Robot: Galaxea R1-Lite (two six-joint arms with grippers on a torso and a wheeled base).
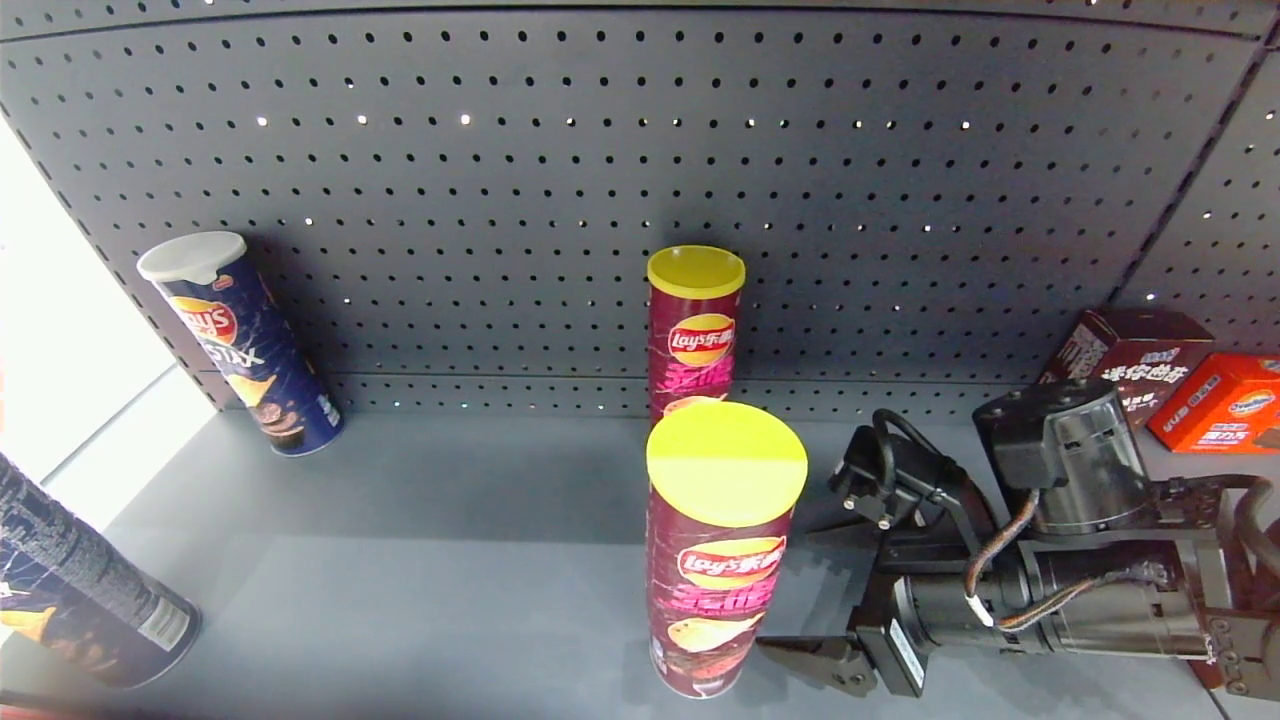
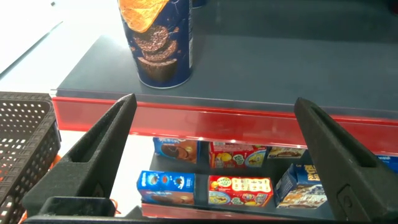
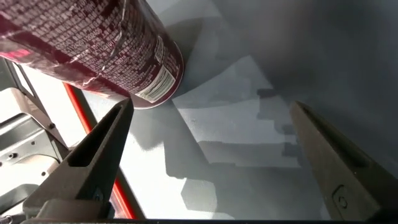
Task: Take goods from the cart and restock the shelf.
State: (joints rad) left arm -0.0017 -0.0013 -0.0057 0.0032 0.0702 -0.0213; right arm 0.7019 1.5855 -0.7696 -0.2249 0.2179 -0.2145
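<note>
The near maroon cardboard crisp tube with a yellow plastic lid (image 1: 715, 560) carries a round red-and-yellow logo with pink lettering beneath it; the far maroon yellow-lidded tube (image 1: 692, 340) bears the same marks. At far left, the dark blue tube with a white lid (image 1: 245, 345) shows a similar logo above white capitals. Far right, the brown carton (image 1: 1125, 355) and the orange carton (image 1: 1225, 400) carry pale script (too small to make out).
</note>
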